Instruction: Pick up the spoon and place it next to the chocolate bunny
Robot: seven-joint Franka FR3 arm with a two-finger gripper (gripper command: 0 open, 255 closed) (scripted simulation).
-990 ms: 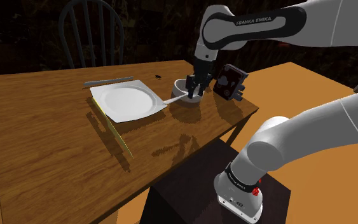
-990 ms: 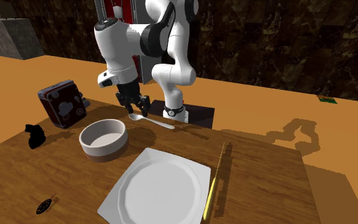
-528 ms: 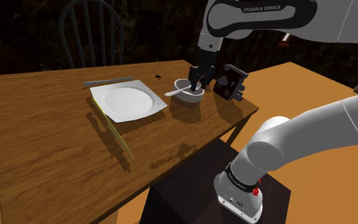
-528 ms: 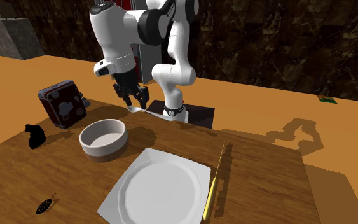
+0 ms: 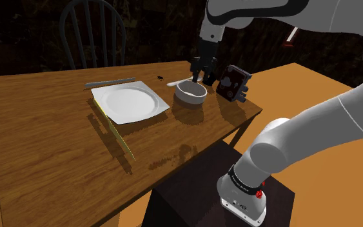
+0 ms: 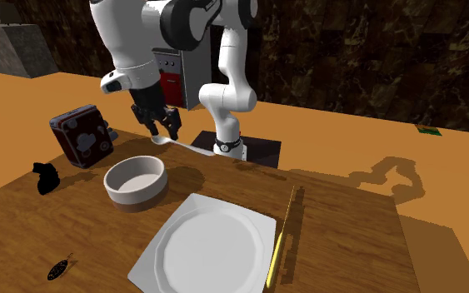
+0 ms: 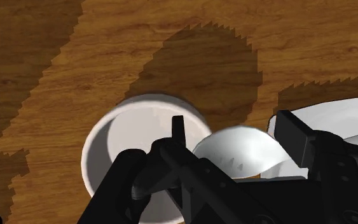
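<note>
My gripper [image 5: 202,69] hangs above the table, shut on a white spoon [image 5: 181,81] whose handle sticks out sideways. In the second exterior view the gripper [image 6: 159,129] holds the spoon [image 6: 189,146] above and behind a round white bowl [image 6: 137,181]. Further toward that view's left, the small dark chocolate bunny [image 6: 47,177] stands on the wood. In the wrist view the spoon's bowl [image 7: 241,149] sits between the black fingers [image 7: 165,172], with the white bowl [image 7: 117,143] below and to the left.
A dark box [image 6: 81,136] stands between the bunny and the arm, also seen beside the bowl [image 5: 233,82]. A white plate [image 6: 207,245], a yellow stick [image 6: 279,233] and a small dark scrap [image 6: 57,268] lie on the table [image 6: 366,250]. A chair [image 5: 93,32] stands behind.
The gripper has lifted the spoon off the table and carried it toward the second exterior view's left, over the far side of the bowl.
</note>
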